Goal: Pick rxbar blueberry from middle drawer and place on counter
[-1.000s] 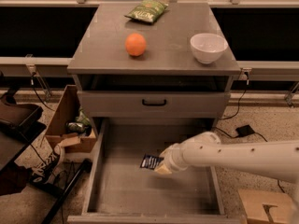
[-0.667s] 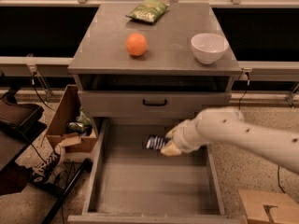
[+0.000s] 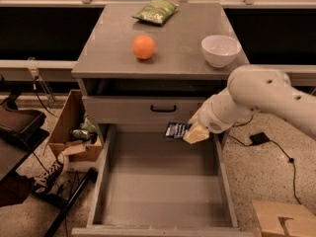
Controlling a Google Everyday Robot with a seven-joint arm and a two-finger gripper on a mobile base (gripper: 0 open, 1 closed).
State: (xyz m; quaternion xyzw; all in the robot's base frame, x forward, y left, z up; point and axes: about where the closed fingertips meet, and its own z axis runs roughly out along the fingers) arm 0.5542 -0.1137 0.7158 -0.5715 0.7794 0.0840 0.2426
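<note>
The rxbar blueberry point(image 3: 176, 130), a dark-blue wrapper with pale lettering, sits just below the centre of the frame. It is in the air over the rear part of the middle drawer point(image 3: 163, 196), apparently clear of the floor, though the gap cannot be judged exactly. Its long axis runs roughly left to right in the picture, and it sticks out to the left of the gripper point(image 3: 191, 133). The gripper clasps the bar's right end between tan fingers. The white arm point(image 3: 256, 90) enters from the right edge of the frame and slopes down and leftward to the wrist.

The governing relation is that the counter point(image 3: 182, 58) lies above the bar in the frame. Between them stand a closed drawer front point(image 3: 123, 111) with a black handle point(image 3: 163, 108) and the counter's front lip. Judged from this, the next move must carry the bar up and past that lip before going over the top.

The middle drawer is pulled fully open, and its visible grey floor holds nothing. The counter bears an orange point(image 3: 143, 47) at left centre, a green chip bag point(image 3: 155, 11) at the rear and a white bowl point(image 3: 220, 50) at the right. The bowl's inside shows no contents. A bare patch lies between the orange and the bowl. A cardboard box point(image 3: 66, 127) holding oddments stands on the floor at the lower left.
</note>
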